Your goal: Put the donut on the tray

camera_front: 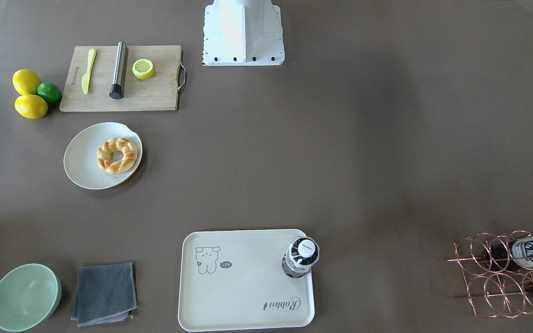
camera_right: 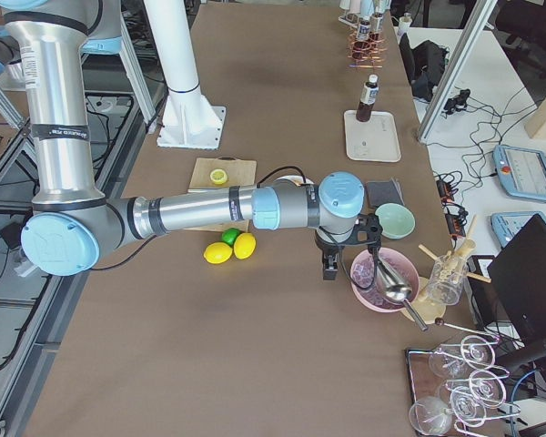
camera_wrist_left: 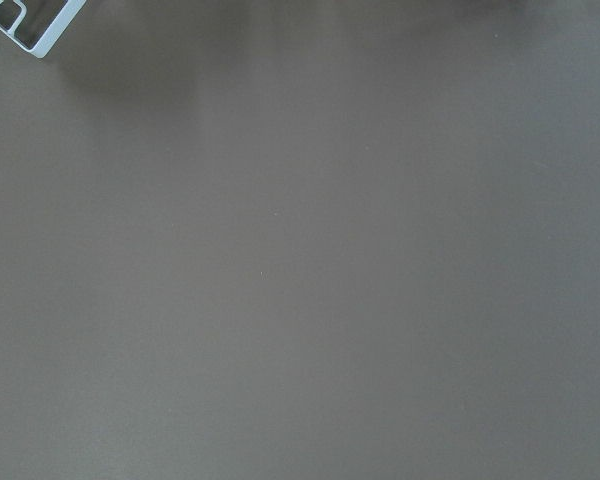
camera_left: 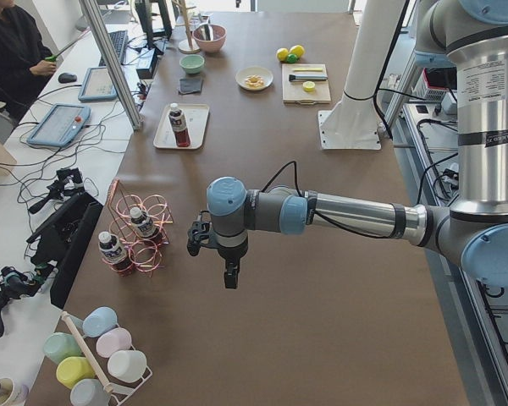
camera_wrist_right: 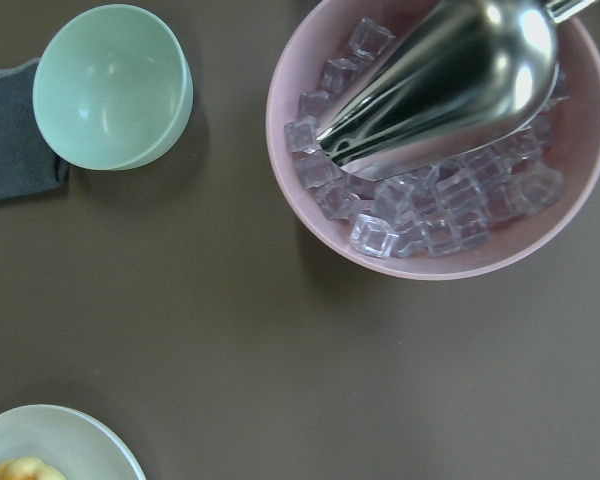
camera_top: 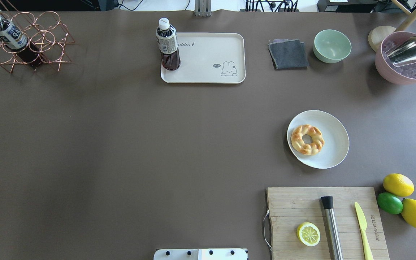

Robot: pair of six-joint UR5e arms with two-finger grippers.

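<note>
The braided golden donut (camera_front: pixel 117 155) lies on a round off-white plate (camera_front: pixel 81 157) on the robot's right side; it also shows in the overhead view (camera_top: pixel 307 139). The cream tray (camera_front: pixel 243 277) with the grey cartoon sits at the far middle of the table (camera_top: pixel 208 57), apart from the donut. My left gripper (camera_left: pixel 229 275) hangs above bare table near the wire rack, seen only in the exterior left view. My right gripper (camera_right: pixel 329 269) hangs beside the pink ice bowl, seen only in the exterior right view. I cannot tell whether either is open or shut.
A dark drink bottle (camera_top: pixel 167 45) stands on a corner of the tray. A grey cloth (camera_top: pixel 287 54), green bowl (camera_top: pixel 332 46) and pink ice bowl with scoop (camera_top: pixel 406 57) sit at the far right. A cutting board (camera_top: pixel 302 209) with a lemon half lies nearer, lemons and a lime (camera_top: pixel 389 202) beside it.
</note>
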